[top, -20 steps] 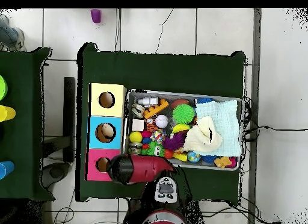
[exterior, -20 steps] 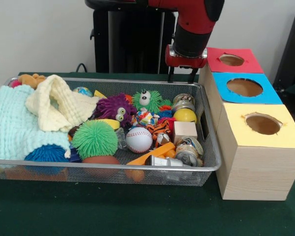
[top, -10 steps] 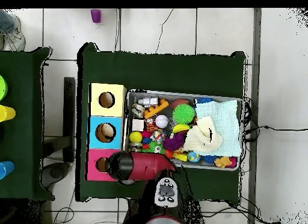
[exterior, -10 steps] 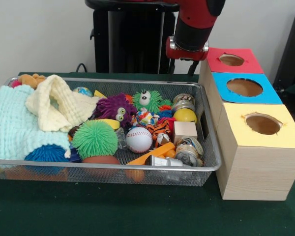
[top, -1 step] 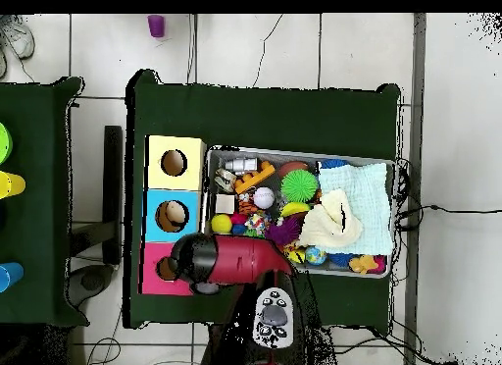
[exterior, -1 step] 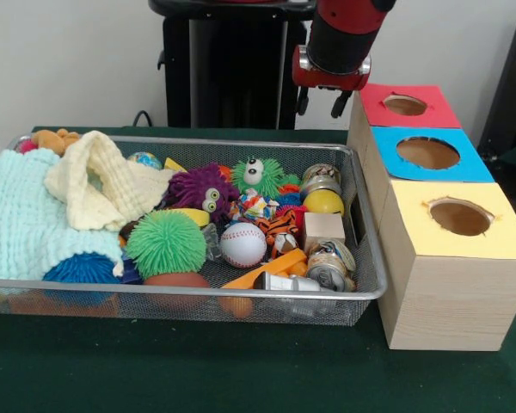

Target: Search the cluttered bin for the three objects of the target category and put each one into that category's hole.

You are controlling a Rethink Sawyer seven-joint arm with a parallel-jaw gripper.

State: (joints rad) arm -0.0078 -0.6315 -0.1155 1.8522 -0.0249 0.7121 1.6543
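The target category cannot be told, so the bin's contents are being given as they lie. A wire mesh bin is being shown on the green tabletop, packed with small things. At its end nearest the boxes, dented cans are lying beside a pale wooden block, with a yellow ball and another can behind them. A baseball, a green spiky ball, a purple fuzzy toy with eyes and a green fuzzy toy with eyes are being seen toward the middle. The other end is being covered by a cream cloth and a pale blue cloth.

Just beside the bin, three wooden boxes are being shown in a row, topped yellow, blue and red, each with a round hole.

The gripper is being held above the tabletop, between the bin's far corner and the red-topped box; its jaws are standing apart, with nothing between them. In the overhead view the arm is being seen across the bin's corner and the red-topped box.
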